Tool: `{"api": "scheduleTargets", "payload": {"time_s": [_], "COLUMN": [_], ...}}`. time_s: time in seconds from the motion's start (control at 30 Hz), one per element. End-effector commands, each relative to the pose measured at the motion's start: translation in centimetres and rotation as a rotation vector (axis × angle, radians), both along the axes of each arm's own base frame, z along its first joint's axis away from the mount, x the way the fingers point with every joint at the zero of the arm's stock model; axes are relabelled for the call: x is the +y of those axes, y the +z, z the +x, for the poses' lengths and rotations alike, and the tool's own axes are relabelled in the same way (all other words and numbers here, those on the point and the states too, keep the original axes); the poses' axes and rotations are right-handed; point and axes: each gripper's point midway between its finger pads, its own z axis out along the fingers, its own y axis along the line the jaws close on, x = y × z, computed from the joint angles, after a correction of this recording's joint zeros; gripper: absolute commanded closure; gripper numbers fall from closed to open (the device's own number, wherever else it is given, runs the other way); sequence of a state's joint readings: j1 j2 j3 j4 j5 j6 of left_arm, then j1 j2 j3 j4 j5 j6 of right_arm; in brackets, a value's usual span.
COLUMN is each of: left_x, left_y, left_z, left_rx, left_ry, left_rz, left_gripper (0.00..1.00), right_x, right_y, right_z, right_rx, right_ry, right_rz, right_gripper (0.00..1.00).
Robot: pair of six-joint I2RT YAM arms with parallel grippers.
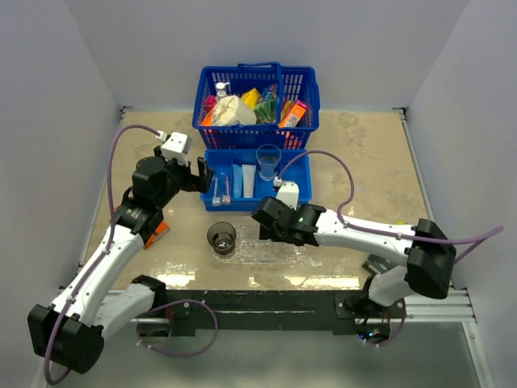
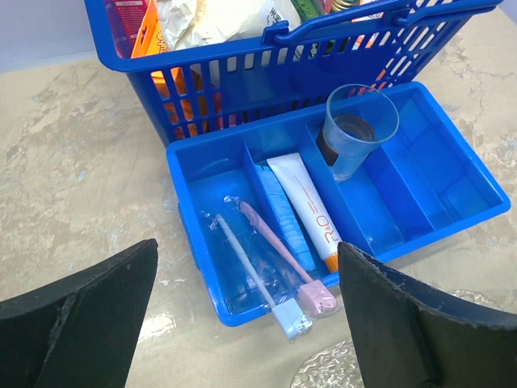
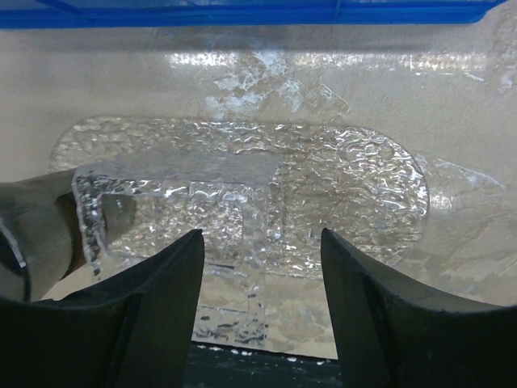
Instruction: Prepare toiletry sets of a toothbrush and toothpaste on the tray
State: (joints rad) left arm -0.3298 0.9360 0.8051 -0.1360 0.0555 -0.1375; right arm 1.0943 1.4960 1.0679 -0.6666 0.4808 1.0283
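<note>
Two wrapped toothbrushes, one pink (image 2: 279, 255) and one grey (image 2: 250, 275), lie in the left compartment of the blue divided bin (image 2: 452, 174). Beside them lie a white toothpaste (image 2: 305, 206) and a pale blue tube (image 2: 283, 218). My left gripper (image 2: 248, 250) hovers open high up to the left of the brushes, holding nothing. The clear bumpy tray (image 3: 347, 186) lies in front of the bin, with a smoky cup (image 1: 221, 237) on its left end. My right gripper (image 3: 260, 238) is open low over the tray's far side, nothing between its fingers.
A clear cup (image 2: 355, 129) stands in a middle compartment of the bin. Behind the bin is a blue handled basket (image 1: 257, 101) full of packets and a pump bottle. A small orange item (image 1: 158, 230) lies by the left arm. The table's dark front edge (image 3: 258, 368) is well in front of the right gripper.
</note>
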Motion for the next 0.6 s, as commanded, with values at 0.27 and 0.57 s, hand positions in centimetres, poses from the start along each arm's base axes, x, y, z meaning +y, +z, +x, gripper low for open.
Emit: {"api": "scheduleTargets", "payload": {"time_s": [0.27, 0.57], "left_x": [0.0, 0.2], "left_y": [0.6, 0.0], "left_z": [0.3, 0.7], "left_rx": [-0.035, -0.019], "left_ry": [0.007, 0.021], "left_rz": [0.005, 0.025], "left_gripper": [0.04, 0.04], "right_x": [-4.8, -4.5], "right_y": [12.7, 15.2], "right_z": [4.5, 11.4], "right_rx": [-0.253, -0.354], "right_ry": [0.039, 0.097], "right_rz": [0.095, 0.018], "right_gripper": [0.31, 0.32]}}
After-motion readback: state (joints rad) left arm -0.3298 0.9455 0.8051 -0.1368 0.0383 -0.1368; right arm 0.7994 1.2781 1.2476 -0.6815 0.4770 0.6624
